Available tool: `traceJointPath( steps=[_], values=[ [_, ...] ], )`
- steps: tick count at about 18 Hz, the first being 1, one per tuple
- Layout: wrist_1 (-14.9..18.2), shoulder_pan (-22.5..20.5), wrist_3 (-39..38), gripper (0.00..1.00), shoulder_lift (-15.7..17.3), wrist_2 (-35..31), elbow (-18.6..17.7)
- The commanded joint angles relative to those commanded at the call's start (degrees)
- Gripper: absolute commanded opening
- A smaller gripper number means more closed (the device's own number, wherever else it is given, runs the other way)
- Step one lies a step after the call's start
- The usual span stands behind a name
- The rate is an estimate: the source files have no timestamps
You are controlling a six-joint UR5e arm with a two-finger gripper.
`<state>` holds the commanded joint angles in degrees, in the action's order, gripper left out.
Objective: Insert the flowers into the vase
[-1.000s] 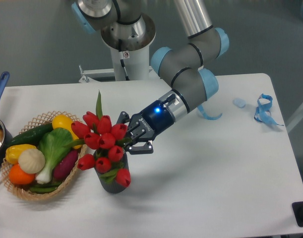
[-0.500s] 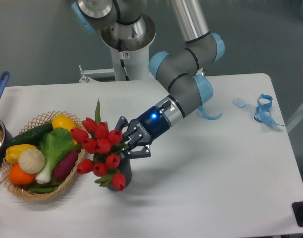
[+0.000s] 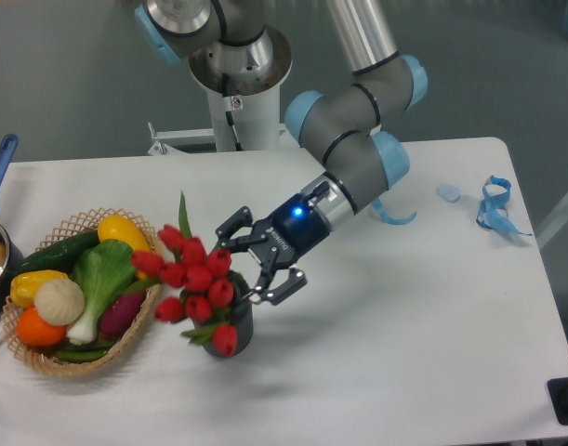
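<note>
Flowers sit in the vase, leaning left — insertion looks done; gripper spread open, released — only retreat remains.

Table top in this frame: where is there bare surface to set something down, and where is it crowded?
Free: the table front right of the vase, up to the blue ribbon, and the back left strip behind the wicker basket. Crowded: the left, where basket, tulips and the open hand bunch together.
</note>
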<state>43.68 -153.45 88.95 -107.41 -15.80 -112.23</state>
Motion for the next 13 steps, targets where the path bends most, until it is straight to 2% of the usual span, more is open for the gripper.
traceJointPath(
  steps=[4, 7, 10, 13],
  values=[
    [0.17, -2.63, -0.35, 1.0, 4.65, -5.71, -1.4],
    [0.0, -7.28, 0.08, 1.0, 8.26, -12.47, -1.41],
    [0.09, -13.34, 0.87, 1.0, 11.08, -21.78, 1.48],
    [0.35, -18.1, 2.02, 1.0, 11.35, -30.31, 6.48]
  ],
)
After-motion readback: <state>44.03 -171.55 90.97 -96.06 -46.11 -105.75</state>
